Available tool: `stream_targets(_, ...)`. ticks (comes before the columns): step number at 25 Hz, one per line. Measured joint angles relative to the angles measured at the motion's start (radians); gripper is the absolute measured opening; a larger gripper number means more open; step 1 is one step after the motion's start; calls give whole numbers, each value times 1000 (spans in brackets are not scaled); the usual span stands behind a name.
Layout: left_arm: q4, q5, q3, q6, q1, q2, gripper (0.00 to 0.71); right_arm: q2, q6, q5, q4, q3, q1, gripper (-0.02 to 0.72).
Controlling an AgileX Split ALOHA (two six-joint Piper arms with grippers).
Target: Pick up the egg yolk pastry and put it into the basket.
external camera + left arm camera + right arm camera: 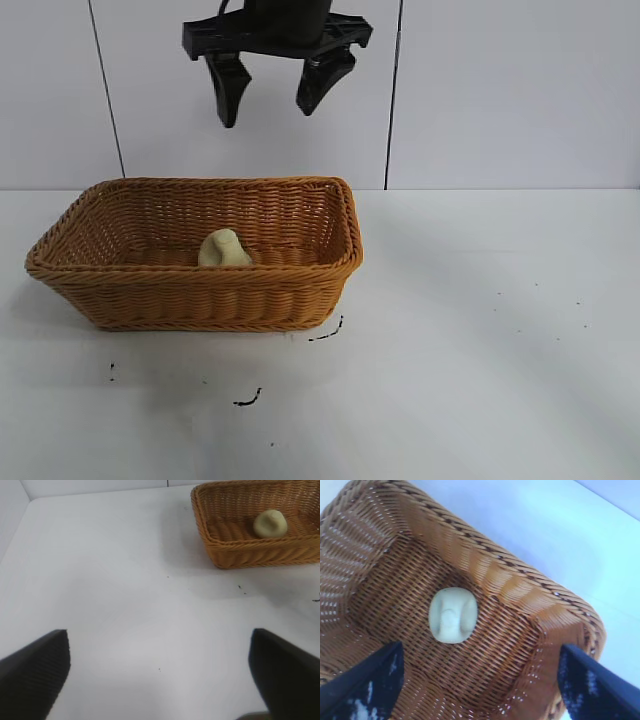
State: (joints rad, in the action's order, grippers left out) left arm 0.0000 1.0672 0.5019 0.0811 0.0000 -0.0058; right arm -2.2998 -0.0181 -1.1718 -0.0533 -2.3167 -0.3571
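Lying loose on basket floor: pastry, likely light, soft, crumbly; best pinched gently across dome. Right gripper spread above, empty; left gripper spread, well apart

Lab: bare white table, panelled wall

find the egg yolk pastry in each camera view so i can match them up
Exterior view: the egg yolk pastry lies on the basket floor, below the open right gripper.
Left wrist view: upper right, inside the basket, far beyond the open left gripper.
Right wrist view: centre of the picture, on the basket floor.
Shared landmark: the basket's braided rim.
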Motion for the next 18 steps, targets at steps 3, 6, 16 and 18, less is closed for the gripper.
stream_targets(3,0,0,0,0,0,0,697,0,3,-27,-4,0,102,605)
stream_targets(6,0,0,0,0,0,0,697,0,8,-42,-7,0,188,605)
stream_targets(16,0,0,0,0,0,0,697,9,9,-43,-7,10,349,605)
stream_targets(18,0,0,0,0,0,0,697,37,11,-43,-7,46,359,605)
